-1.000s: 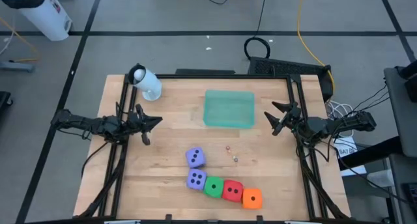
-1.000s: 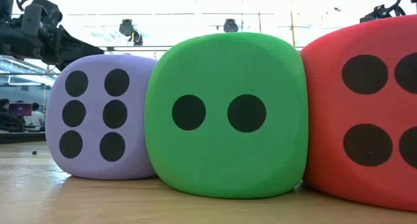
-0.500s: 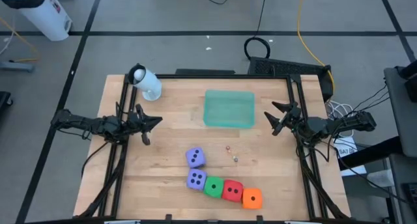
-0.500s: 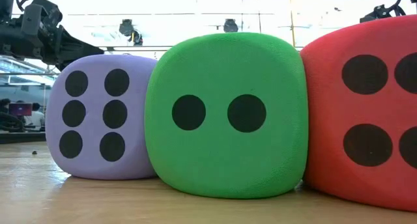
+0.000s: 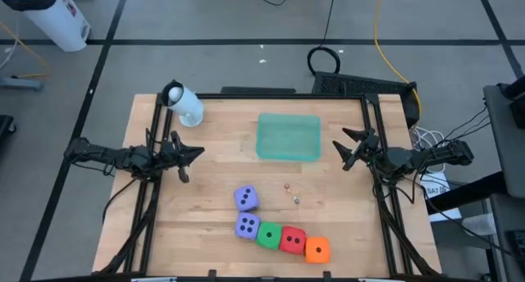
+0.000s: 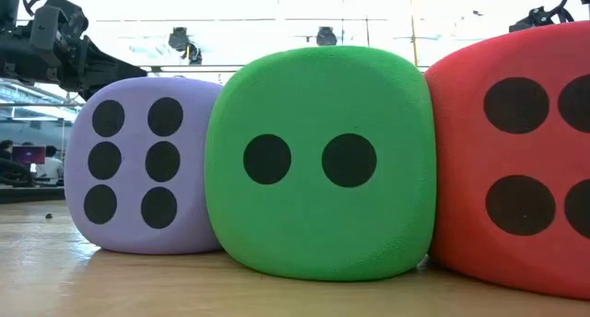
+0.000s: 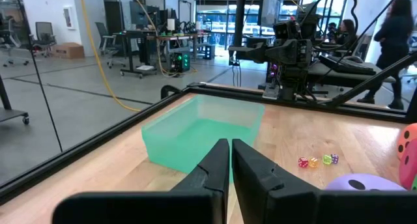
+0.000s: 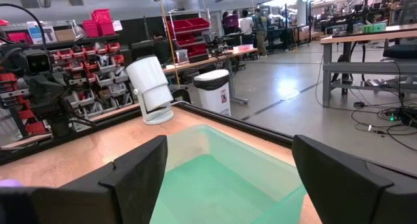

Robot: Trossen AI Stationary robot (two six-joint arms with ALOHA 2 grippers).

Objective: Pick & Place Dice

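Dice (image 5: 279,231) near front edge, well apart from both jaws

The place was a large robotics lab or workshop. Beyond the wooden table (image 5: 205,208) there was a wide concrete floor (image 7: 78,87) with desks and office chairs (image 7: 107,35). Shelves with red storage bins (image 8: 98,22) stood at one side. Cables (image 5: 385,36) lay on the floor, and people (image 7: 391,42) stood at other workstations.

4 dice (image 5: 282,237) sitting in touching row near table's front edge: purple, green, red, orange; 2nd purple die (image 5: 246,198) lying just behind row.
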